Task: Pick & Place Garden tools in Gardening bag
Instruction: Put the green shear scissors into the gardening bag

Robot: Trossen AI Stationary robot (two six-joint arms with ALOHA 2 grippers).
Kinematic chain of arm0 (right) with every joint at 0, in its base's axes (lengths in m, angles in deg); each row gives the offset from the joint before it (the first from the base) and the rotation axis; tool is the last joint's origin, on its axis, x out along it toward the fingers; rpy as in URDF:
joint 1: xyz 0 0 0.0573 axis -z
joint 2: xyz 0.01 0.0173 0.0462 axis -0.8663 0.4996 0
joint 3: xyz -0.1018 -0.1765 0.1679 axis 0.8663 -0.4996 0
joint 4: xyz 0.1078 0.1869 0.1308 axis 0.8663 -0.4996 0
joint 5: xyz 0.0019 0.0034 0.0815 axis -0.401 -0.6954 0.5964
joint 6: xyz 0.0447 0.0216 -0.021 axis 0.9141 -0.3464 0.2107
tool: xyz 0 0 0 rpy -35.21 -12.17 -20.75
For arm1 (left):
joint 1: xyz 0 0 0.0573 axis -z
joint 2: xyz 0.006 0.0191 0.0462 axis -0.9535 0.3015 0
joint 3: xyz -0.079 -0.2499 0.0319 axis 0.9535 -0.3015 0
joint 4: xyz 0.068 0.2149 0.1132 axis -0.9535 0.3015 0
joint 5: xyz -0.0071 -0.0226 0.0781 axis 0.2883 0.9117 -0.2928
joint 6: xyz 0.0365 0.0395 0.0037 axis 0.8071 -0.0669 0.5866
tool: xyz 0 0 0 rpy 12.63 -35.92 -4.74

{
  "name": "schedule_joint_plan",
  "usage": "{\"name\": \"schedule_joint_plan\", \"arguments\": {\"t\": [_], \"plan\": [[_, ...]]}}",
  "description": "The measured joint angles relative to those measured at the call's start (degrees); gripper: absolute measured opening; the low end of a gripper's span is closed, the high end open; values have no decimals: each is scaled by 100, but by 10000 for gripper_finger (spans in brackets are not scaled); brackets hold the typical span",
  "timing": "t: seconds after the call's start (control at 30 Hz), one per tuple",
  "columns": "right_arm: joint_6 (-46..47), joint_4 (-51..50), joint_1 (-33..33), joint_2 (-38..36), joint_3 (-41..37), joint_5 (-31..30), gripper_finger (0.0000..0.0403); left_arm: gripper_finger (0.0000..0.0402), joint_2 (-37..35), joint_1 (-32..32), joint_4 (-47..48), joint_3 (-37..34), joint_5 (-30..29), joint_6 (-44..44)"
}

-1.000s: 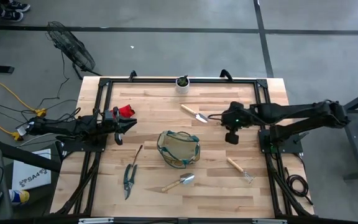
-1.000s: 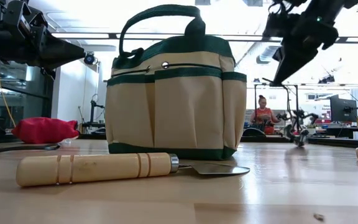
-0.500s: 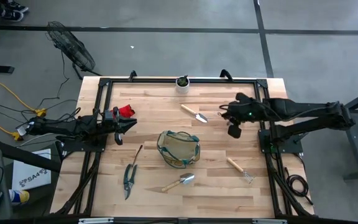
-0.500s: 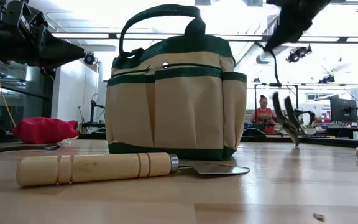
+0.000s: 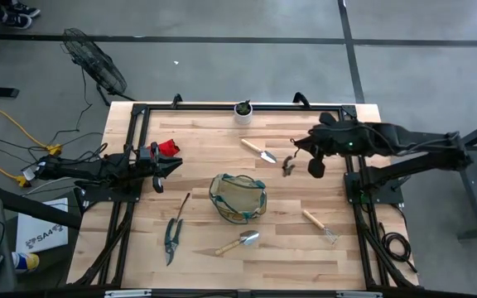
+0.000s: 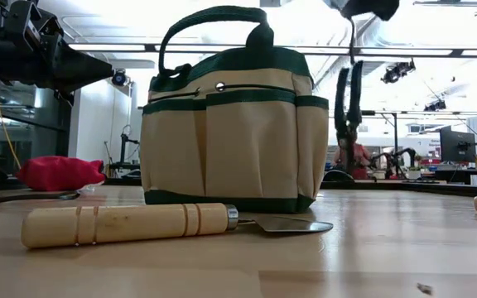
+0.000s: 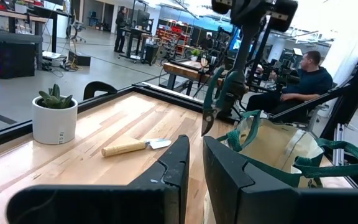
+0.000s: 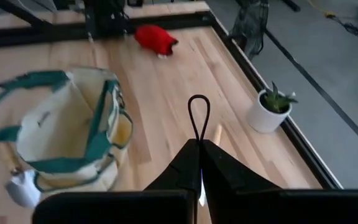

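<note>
My right gripper [image 5: 301,148] hovers high over the table's right half, right of the tan, green-trimmed gardening bag [image 5: 238,197], shut on a thin dark loop. Green-handled shears [image 6: 348,98] hang from that loop, blades down, clear of the wood. My left gripper [image 5: 159,175] waits at the left edge beside a small red item [image 5: 167,147], fingers nearly together on nothing. On the table lie a wooden-handled trowel [image 5: 258,151] behind the bag, another [image 5: 238,242] before it, a fork [image 5: 319,225] at the near right and dark pruning shears [image 5: 172,236] at the near left. My right gripper pinches the thin dark loop [image 8: 198,118] between its two shut fingers; part of the loop sticks out past the fingertips. The fingers slant down toward the table's left. The shears hang upright below them on the loop [image 6: 353,41], lifted clear, handles [image 7: 221,87] up.
A small white pot with a green plant [image 5: 243,110] stands at the far edge. A black frame rail [image 5: 238,106] runs round the table. A slim dark tool [image 5: 184,203] lies left of the bag. People sit in the room beyond the table.
My right gripper has risen, drawn back a little toward the table's right edge and tipped closer to level, staying shut. The green-handled shears have come up from close to the table and now hang high, clear of the wood.
</note>
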Motion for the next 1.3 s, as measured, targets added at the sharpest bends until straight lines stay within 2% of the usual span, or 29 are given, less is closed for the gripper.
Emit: {"name": "schedule_joint_plan", "arguments": {"t": [0.33, 0.7, 1.0, 1.3], "plan": [[542, -4, -902, 2, 400, -653, 4, 45, -2, 0, 0, 0, 0, 2], [1470, 141, -1917, 7, 456, -1811, 4, 45, 0, 2, 2, 0, 2, 2], [1820, 1003, -2549, 333, 456, -2558, 4, 45, -1, 2, 1, 0, 1, 1], [1816, 1996, -2741, 867, 456, -3155, 4, 45, -2, 0, 0, 0, 0, 0]]}}
